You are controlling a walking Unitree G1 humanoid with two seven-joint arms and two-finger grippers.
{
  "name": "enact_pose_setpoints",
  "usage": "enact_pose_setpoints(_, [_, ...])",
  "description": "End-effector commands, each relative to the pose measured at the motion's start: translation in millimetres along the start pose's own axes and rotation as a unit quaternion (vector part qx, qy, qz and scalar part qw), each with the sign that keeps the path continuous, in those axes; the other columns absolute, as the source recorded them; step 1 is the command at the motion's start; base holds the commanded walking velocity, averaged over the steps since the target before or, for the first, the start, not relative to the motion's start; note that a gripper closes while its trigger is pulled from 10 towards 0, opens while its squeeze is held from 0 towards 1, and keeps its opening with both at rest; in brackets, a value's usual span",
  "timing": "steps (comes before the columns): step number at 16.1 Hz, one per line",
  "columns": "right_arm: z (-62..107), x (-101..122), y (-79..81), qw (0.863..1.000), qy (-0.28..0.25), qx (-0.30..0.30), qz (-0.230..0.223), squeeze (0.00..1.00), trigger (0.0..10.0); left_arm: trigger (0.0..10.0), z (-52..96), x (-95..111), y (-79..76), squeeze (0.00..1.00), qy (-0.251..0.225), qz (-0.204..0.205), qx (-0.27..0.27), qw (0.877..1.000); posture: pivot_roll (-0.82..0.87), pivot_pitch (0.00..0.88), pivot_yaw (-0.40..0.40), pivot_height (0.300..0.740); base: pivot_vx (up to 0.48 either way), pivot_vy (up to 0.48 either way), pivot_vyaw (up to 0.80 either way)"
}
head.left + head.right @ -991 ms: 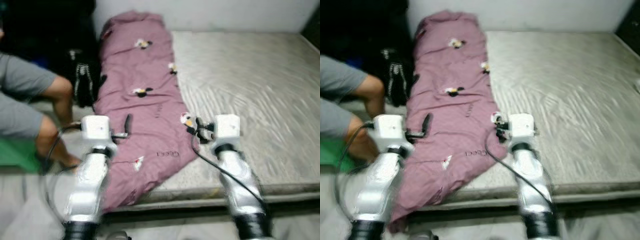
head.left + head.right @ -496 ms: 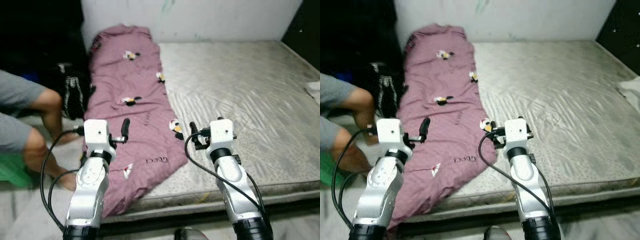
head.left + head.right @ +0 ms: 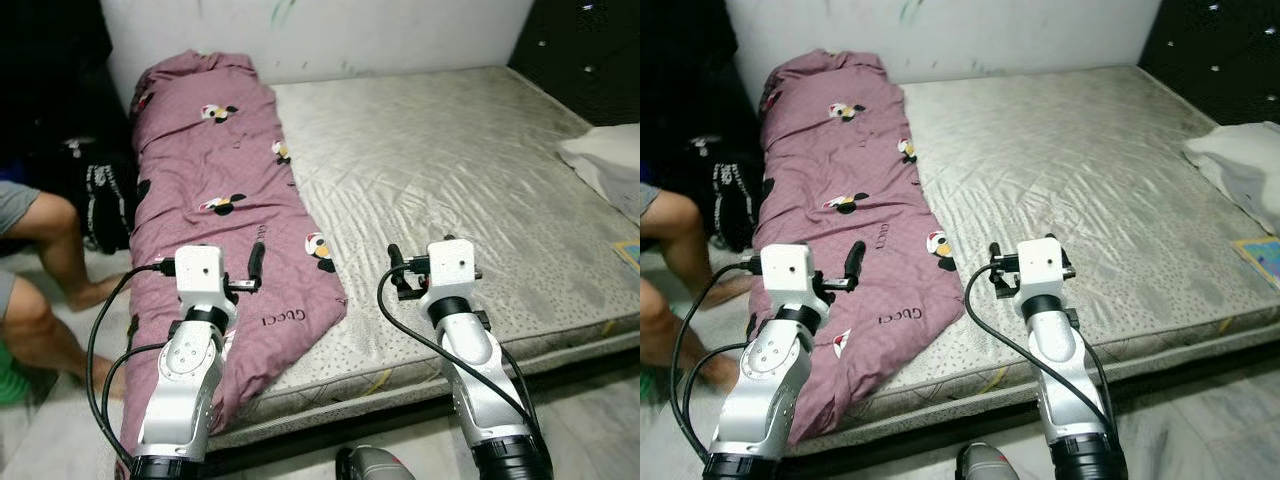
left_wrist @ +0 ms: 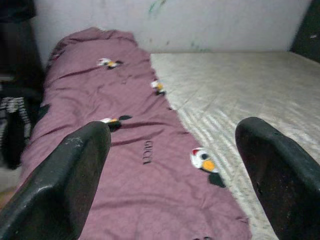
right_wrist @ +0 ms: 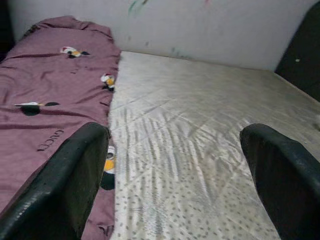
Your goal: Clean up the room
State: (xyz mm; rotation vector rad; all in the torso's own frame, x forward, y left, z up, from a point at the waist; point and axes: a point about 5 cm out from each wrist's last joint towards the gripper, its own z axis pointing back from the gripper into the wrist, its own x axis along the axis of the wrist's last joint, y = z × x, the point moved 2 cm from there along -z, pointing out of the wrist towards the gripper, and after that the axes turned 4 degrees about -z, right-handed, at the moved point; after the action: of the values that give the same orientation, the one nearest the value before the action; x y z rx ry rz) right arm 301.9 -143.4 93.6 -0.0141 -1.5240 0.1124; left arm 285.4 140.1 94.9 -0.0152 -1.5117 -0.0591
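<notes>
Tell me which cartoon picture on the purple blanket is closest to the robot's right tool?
The one with the orange spot at the purple blanket's edge beside the bare mattress. The other pictures sit farther up, away from the right tool.

A seated person point(image 3: 35, 270) and white pillow point(image 3: 605, 165) are cut off.

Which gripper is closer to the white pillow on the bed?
Right. The right gripper is over the bare mattress, on the same side as the white pillow. The left gripper is over the purple blanket on the far side.
</notes>
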Motion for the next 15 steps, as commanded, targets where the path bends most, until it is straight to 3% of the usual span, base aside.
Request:
enact_pose_setpoints(1, [-2.1, 5.3, 0.3, 1.000, -0.006, 0.005, 0.000, 0.00, 10.0, 10.0, 1.3, 4.9, 5.6, 0.00, -0.009, -0.007, 0.018, 1.000, -0.03, 0.003, -0.016, 0.740, 0.000, 0.000, 0.00])
enact_pose_setpoints(3, [-2.2, 5.1, 0.7, 1.000, -0.007, 0.008, -0.001, 0.00, 10.0, 10.0, 4.0, 7.2, 18.5, 0.00, -0.019, -0.034, 0.069, 0.997, -0.03, 0.003, -0.014, 0.740, 0.000, 0.000, 0.00])
enact_pose_setpoints(5, [-1.0, 4.5, -0.3, 1.000, -0.006, 0.006, -0.004, 0.00, 10.0, 10.0, 9.4, 0.9, 26.7, 0.00, -0.006, -0.027, 0.085, 0.996, -0.03, 0.002, -0.014, 0.740, 0.000, 0.000, 0.00])
enact_pose_setpoints(9, [5.1, 5.3, -10.2, 1.000, -0.017, -0.005, -0.012, 0.00, 10.0, 10.0, 24.1, -3.9, 33.8, 0.00, -0.005, -0.029, 0.082, 0.996, -0.02, 0.002, -0.011, 0.740, 0.000, 0.000, 0.00])
enact_pose_setpoints(15, [9.0, 3.9, -21.3, 1.000, -0.022, -0.013, -0.008, 0.00, 10.0, 10.0, 30.0, -5.4, 31.8, 0.00, -0.008, -0.025, 0.063, 0.998, -0.02, 0.000, -0.016, 0.740, 0.000, 0.000, 0.00])
